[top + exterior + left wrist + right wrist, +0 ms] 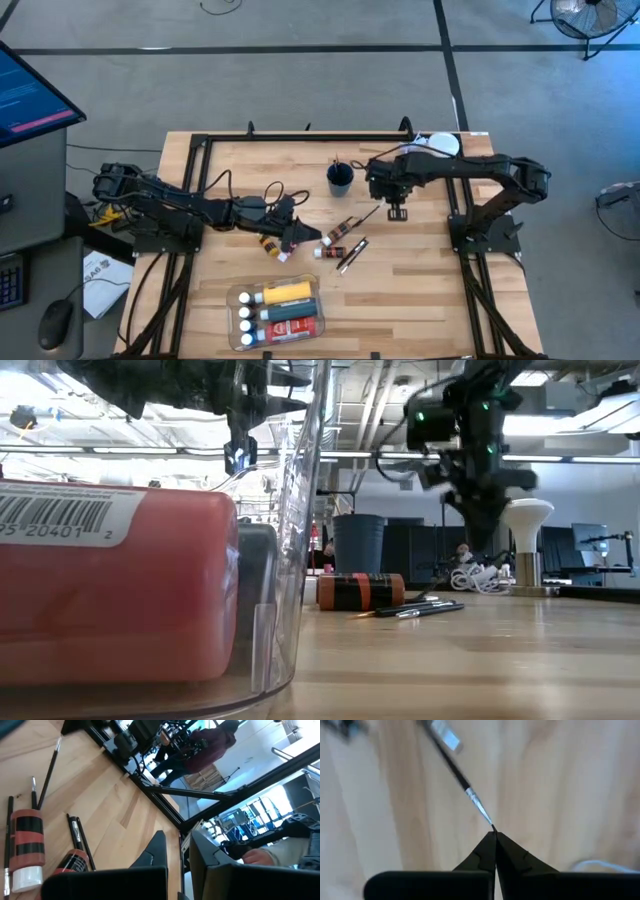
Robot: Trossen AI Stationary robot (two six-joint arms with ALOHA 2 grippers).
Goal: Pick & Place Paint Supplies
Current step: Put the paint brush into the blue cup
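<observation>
My right gripper hangs above the table's middle right, pointing down, shut on a thin dark brush. Two small red-and-black tubes and more brushes lie on the wood near the middle. My left gripper hovers level just left of them, shut, with nothing showing between its fingers. In its wrist view the white-capped tube lies on its side. My right gripper pinches the brush's thin tip end, beyond the silver ferrule, between the very free ends of its two fingers. The fingers come from above, pointing down. The brush slants away below them, handle lowest; whether the handle end rests on the table I cannot tell.
A clear tray with several tubes and a yellow bottle stands at the near edge. A dark cup holding a brush stands at the far middle, a white-lidded jar at the far right. A person stands beyond the table.
</observation>
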